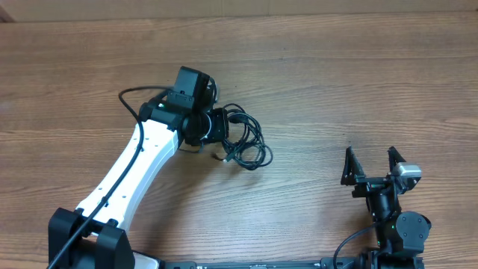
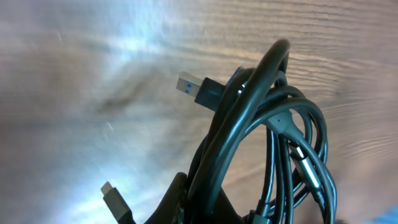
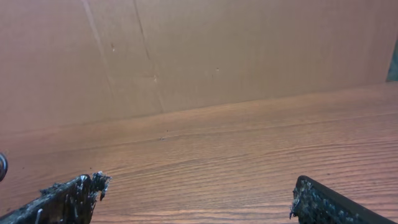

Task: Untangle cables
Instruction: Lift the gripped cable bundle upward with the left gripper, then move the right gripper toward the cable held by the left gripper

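From overhead, the cables (image 1: 246, 142) hang as one small knot of black loops above the table (image 1: 336, 75), left of centre, right at the tip of my left hand (image 1: 222, 128). My right hand (image 1: 371, 166) is parked well apart near the front right edge, fingers spread and holding nothing.

In the left wrist view the loops fill the frame and run down into the dark fingers at the bottom edge, so I read that hand as clenched on the cables (exactly how many strands are pinched, I cannot tell). A flat plug with a blue tongue (image 2: 191, 86) pokes out of the knot to the left, and a smaller plug (image 2: 111, 191) dangles lower down.

The right wrist view shows only bare table between its two parted fingers (image 3: 68, 199).

These cords look light, limp and slick-jacketed, so they should sag and slide rather than hold a shape. I would pinch just behind a plug, where the moulded collar gives purchase, not on a mid-loop
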Motion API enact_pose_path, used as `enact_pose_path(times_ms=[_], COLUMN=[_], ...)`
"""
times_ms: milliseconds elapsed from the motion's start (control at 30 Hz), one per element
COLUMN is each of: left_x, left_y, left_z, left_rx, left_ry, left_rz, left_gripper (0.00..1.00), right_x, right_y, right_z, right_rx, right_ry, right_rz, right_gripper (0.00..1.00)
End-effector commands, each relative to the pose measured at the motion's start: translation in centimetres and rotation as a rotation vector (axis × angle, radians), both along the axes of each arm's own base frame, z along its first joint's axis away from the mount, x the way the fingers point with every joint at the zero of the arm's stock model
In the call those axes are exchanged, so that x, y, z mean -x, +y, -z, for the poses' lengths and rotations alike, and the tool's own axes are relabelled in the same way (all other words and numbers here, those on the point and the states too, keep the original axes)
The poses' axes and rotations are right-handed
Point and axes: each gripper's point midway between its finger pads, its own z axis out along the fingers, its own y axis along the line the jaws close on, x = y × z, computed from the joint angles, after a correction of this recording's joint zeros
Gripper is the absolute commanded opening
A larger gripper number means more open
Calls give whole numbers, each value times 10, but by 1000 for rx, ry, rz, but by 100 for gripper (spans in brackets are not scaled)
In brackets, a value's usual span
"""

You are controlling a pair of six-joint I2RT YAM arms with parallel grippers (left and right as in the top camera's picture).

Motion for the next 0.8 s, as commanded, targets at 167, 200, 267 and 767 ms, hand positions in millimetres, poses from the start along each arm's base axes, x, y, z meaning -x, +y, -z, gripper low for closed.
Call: enact_pose_path(times_ms=[167,200,267,767], left_x=[8,8,8,12], left_y=[-9,-9,-9,-20], left_z=[-18,-18,-18,-24], left_rx=[140,144,156,288], left_ry=[176,185,214,446], left_rz=[-279,-295,-347,-658], left_gripper=[4,4,4,4], right_x=[0,0,0,32], right_y=[-2,-2,-2,76], right_z=[1,2,2,-51], right_rx=[4,4,4,-272], right_ry=[-5,-2,-2,-30], right_rz=[12,12,12,-469], right_gripper=[100,100,100,100])
